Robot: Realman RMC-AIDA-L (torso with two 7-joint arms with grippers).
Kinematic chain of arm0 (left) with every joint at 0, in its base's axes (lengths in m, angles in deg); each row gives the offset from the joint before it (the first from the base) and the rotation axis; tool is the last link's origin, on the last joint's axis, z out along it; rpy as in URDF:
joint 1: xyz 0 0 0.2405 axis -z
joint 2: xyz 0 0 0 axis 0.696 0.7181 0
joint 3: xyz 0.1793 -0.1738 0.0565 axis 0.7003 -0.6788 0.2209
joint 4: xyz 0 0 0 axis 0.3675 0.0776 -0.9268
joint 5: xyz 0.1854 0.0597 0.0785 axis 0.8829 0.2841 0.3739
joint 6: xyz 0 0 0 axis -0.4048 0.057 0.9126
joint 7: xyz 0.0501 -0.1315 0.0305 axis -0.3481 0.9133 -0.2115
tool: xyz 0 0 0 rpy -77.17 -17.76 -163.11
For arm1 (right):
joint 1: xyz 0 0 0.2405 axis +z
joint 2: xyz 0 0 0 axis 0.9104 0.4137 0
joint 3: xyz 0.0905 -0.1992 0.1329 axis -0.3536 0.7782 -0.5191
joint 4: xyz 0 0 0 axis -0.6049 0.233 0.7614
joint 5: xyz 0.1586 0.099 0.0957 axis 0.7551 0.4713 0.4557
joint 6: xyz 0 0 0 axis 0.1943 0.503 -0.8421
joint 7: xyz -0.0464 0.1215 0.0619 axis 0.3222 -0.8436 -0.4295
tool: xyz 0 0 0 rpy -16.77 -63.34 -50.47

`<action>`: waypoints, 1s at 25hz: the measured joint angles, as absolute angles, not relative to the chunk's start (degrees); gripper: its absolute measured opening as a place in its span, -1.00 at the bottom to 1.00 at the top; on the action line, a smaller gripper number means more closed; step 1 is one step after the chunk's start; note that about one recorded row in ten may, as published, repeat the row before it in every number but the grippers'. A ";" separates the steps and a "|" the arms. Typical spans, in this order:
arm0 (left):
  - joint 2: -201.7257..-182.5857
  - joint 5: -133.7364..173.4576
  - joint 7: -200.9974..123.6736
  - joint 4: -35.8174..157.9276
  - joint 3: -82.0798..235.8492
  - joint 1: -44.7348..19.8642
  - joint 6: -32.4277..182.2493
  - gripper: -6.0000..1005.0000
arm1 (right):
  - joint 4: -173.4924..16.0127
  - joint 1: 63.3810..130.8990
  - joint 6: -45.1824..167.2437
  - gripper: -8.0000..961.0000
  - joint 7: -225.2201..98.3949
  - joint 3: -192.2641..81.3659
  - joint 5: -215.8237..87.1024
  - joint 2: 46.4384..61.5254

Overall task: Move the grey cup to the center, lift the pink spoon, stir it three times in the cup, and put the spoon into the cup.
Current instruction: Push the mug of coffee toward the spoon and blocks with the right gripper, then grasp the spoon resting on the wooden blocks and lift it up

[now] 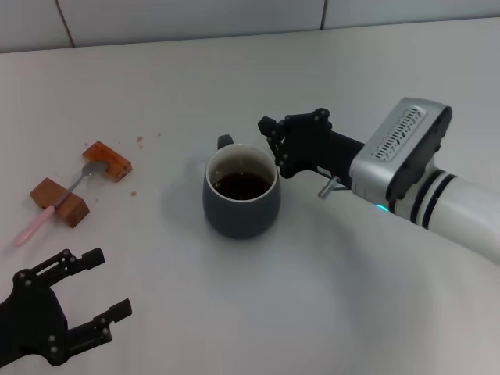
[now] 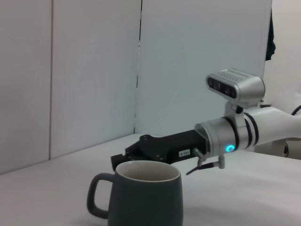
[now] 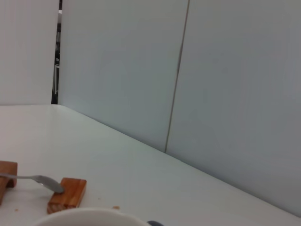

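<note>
Grey cup (image 1: 241, 195) sat mid-tabletop (image 1: 328, 305); our right pincer (image 1: 275, 147) was shut beside it. Pink spoon (image 1: 56, 205) was propped on wooden blocks (image 1: 107, 159) for easy pickup; left pincer (image 1: 98, 285) open.

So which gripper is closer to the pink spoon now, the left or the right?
Left. The left gripper hovers open near the pink spoon; the right gripper is across the table at the grey cup.

Matt ceramic grey cup (image 1: 241, 205); wooden blocks (image 1: 108, 159); smooth table (image 1: 312, 297).
</note>
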State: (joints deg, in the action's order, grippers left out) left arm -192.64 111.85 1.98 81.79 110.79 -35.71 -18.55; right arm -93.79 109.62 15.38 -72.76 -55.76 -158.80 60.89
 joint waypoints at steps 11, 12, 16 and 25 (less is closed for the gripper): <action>-193.03 111.76 1.63 81.79 110.01 -35.91 -18.54 0.56 | -91.04 102.66 4.06 -0.93 -72.94 -61.46 -158.79 60.52; -193.10 111.74 1.59 81.79 109.75 -35.90 -18.54 0.56 | -89.46 100.22 -0.82 -0.93 -73.49 -62.58 -158.78 60.43; -193.40 111.74 1.31 81.79 108.65 -35.66 -18.65 0.56 | -83.49 92.64 -19.03 -0.93 -76.99 -65.47 -158.78 60.37; -194.16 111.68 0.22 81.79 106.96 -34.58 -19.61 0.56 | -67.91 81.78 -47.70 -0.93 -89.75 -58.21 -159.70 60.20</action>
